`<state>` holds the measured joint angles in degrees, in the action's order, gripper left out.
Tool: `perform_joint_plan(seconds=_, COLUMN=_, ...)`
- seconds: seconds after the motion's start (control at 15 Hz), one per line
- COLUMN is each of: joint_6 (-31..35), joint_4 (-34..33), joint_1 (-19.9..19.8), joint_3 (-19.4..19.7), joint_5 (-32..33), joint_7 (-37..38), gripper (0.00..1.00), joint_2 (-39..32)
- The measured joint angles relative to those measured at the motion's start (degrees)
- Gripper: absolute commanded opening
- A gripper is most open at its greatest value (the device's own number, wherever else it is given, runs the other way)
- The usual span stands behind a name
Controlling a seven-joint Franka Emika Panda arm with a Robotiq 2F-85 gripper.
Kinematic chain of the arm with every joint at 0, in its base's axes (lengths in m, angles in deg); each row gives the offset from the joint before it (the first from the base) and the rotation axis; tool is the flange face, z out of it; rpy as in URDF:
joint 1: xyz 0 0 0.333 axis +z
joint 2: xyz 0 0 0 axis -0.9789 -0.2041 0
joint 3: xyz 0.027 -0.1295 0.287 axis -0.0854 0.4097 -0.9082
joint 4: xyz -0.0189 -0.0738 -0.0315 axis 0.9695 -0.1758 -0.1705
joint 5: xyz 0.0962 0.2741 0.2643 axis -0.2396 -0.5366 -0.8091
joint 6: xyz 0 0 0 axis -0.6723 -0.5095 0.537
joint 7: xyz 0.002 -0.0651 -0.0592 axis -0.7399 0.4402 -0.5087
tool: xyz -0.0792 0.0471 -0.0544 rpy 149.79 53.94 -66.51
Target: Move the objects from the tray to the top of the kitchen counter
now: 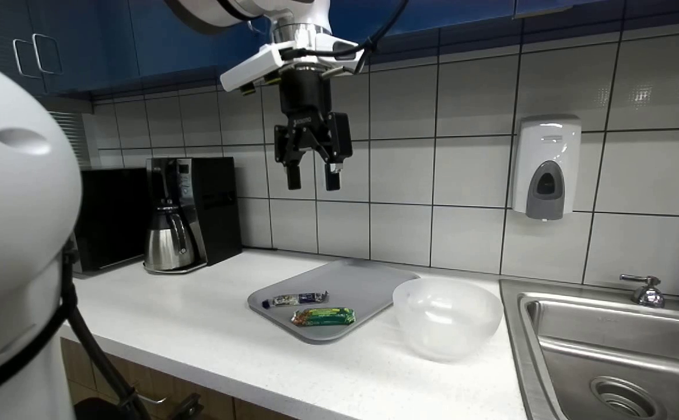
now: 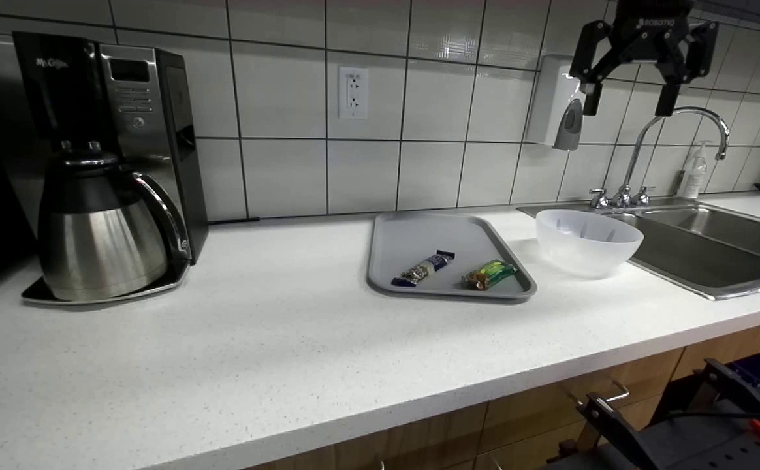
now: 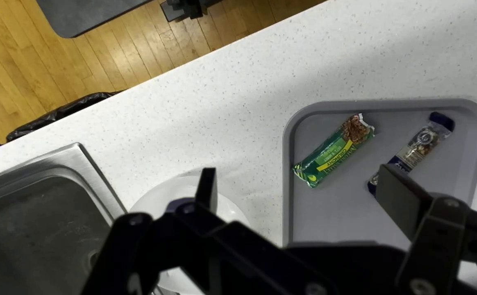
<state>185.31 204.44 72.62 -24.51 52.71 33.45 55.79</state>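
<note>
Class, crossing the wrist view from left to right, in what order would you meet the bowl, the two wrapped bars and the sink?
Steel sink, white bowl, green-wrapped bar, bar with dark blue ends.

Wears a rounded white shell (image 1: 21, 216), a black cable (image 1: 387, 27) and a black two-fingered hand (image 2: 629, 107) lettered "ROBOTIQ", with round grey screws (image 3: 422, 285).

Glossy green wrapper (image 3: 332, 153) and blue wrapper (image 3: 411, 152), matt plastic-looking tray (image 1: 363, 281), smooth counter (image 2: 275, 339), frosted bowl (image 1: 447, 332), brushed-metal sink (image 3: 92, 182).

In an exterior view, white counter (image 2: 256, 352) carried coffee maker (image 2: 138, 140) at left, gray tray (image 2: 426, 234) near center, bowl (image 2: 585, 248) at right.
</note>
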Motion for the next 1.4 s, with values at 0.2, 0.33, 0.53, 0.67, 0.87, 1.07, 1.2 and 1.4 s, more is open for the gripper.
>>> perform_joint_plan(seconds=0.2, joint_6=3.78, joint_4=1.77, joint_1=0.29, joint_3=-0.57, joint_5=-0.61, joint_7=1.59, gripper=1.00, joint_2=-0.62)
perform_joint_plan(seconds=0.33, joint_6=6.54, joint_4=2.83, joint_1=0.50, joint_3=-0.99, joint_5=-1.25, joint_7=2.91, gripper=1.00, joint_2=-1.32)
perform_joint_plan(seconds=0.53, joint_6=10.72, joint_4=4.27, joint_1=0.79, joint_3=-1.86, joint_5=-2.18, joint_7=4.64, gripper=1.00, joint_2=-2.80)
perform_joint_plan(seconds=0.67, joint_6=13.61, joint_4=5.04, joint_1=1.14, joint_3=-2.47, joint_5=-2.43, joint_7=5.97, gripper=1.00, joint_2=-4.18)
perform_joint_plan(seconds=0.87, joint_6=17.66, joint_4=5.80, joint_1=1.33, joint_3=-3.71, joint_5=-2.43, joint_7=8.15, gripper=1.00, joint_2=-6.61)
perform_joint_plan(seconds=1.07, joint_6=21.45, joint_4=6.03, joint_1=1.57, joint_3=-4.94, joint_5=-2.43, joint_7=10.45, gripper=1.00, joint_2=-9.74)
perform_joint_plan(seconds=1.2, joint_6=23.96, joint_4=6.03, joint_1=1.86, joint_3=-5.64, joint_5=-2.43, joint_7=12.18, gripper=1.00, joint_2=-11.98)
perform_joint_plan(seconds=1.4, joint_6=27.47, joint_4=5.95, joint_1=2.43, joint_3=-6.48, joint_5=-2.43, joint_7=14.85, gripper=1.00, joint_2=-15.44)
